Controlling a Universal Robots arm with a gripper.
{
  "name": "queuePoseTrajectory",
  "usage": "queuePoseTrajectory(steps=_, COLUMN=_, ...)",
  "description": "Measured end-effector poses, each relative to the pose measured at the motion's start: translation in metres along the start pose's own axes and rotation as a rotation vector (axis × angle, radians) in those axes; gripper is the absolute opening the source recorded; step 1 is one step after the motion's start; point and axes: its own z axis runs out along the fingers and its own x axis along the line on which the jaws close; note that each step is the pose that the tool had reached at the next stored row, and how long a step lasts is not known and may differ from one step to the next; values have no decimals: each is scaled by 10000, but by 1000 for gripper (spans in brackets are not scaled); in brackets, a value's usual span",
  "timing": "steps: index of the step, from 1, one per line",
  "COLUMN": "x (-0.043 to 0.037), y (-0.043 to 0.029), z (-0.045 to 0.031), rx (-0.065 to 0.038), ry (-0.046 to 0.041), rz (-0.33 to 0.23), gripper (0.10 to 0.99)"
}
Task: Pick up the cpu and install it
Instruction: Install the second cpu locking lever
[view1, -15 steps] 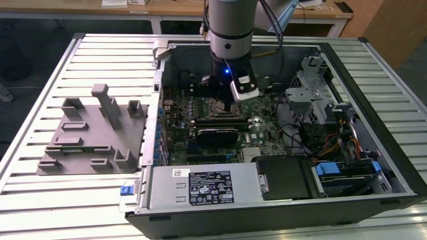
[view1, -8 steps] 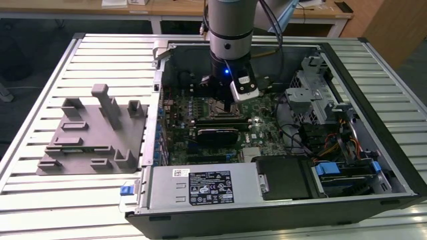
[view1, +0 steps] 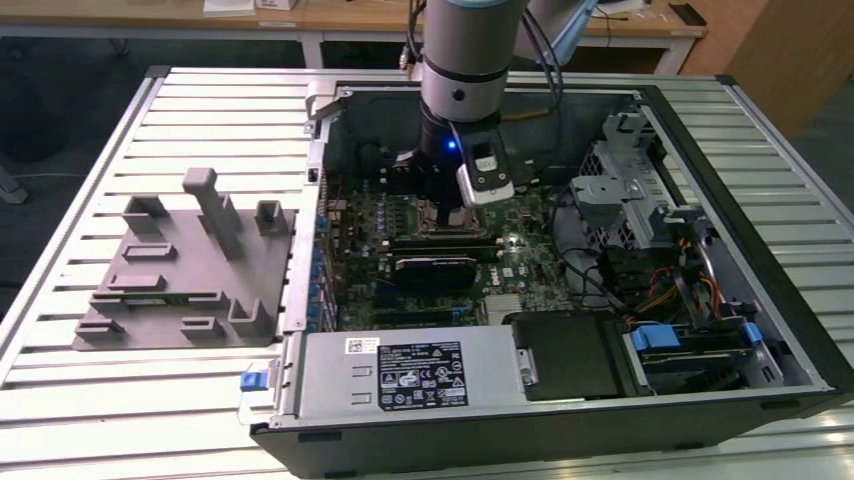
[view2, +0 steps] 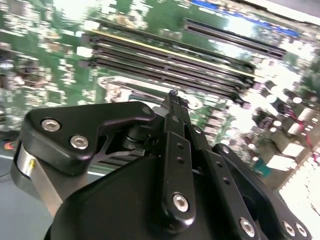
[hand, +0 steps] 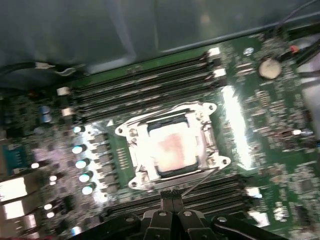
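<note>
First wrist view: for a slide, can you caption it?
Pincer shut above motherboard, beside socket frame holding the cpu.

The cpu lies flat inside its socket frame.

Your gripper is matt black metal with bright, smooth screw heads. In the first wrist view, the cpu shows you a shiny, pale metal top, sitting in the socket frame of glossy bare silver metal. The motherboard around it is glossy green. At the left of the exterior view, the fixture block looks like matt grey plastic, resting on the ribbed, light metal table.
</note>
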Motion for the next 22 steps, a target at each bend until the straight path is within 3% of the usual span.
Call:
queuePoseTrajectory(steps=1, x=0, y=0, z=1, rx=27, ry=95, rz=3, gripper=106)
queuePoseTrajectory(steps=7, x=-1, y=-1, z=3, rx=25, ry=107, rz=0, gripper=106)
queuePoseTrajectory(steps=13, x=-7, y=-48, z=16, rx=-147, ry=158, rz=-123, gripper=106)
queuePoseTrajectory(steps=22, x=2, y=-88, z=33, rx=-185, ry=174, rz=-234, gripper=106)
